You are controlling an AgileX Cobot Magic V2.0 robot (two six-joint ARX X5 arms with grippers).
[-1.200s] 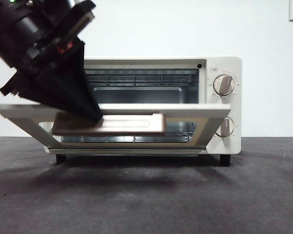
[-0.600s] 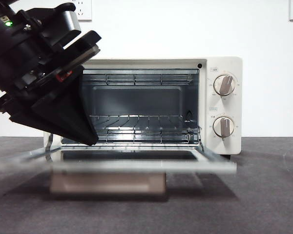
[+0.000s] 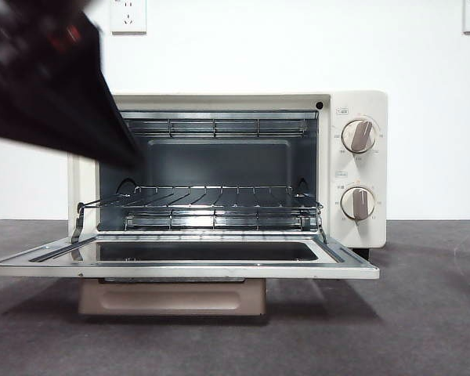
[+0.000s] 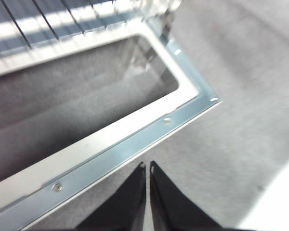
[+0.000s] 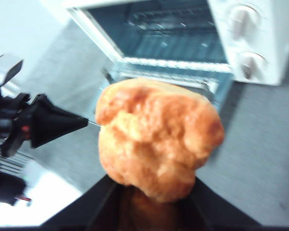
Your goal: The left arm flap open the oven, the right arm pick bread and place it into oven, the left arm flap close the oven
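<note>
We are holding the left gripper (image 4: pixel 147 166) pressed together clear of the oven's (image 3: pixel 360 164) lowered door (image 3: pixel 180 266), while our right gripper (image 5: pixel 151 192) is pinching the bread (image 5: pixel 156 139) for loading.

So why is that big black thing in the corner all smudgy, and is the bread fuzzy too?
Front view: the left hand is a motion-smeared dark wedge, while the oven stands sharp. Right wrist view: the bread, held in the right hand, looks soft and slightly blurred. Left wrist view: the oven door's metal rim is hazy, with pale glare.
</note>
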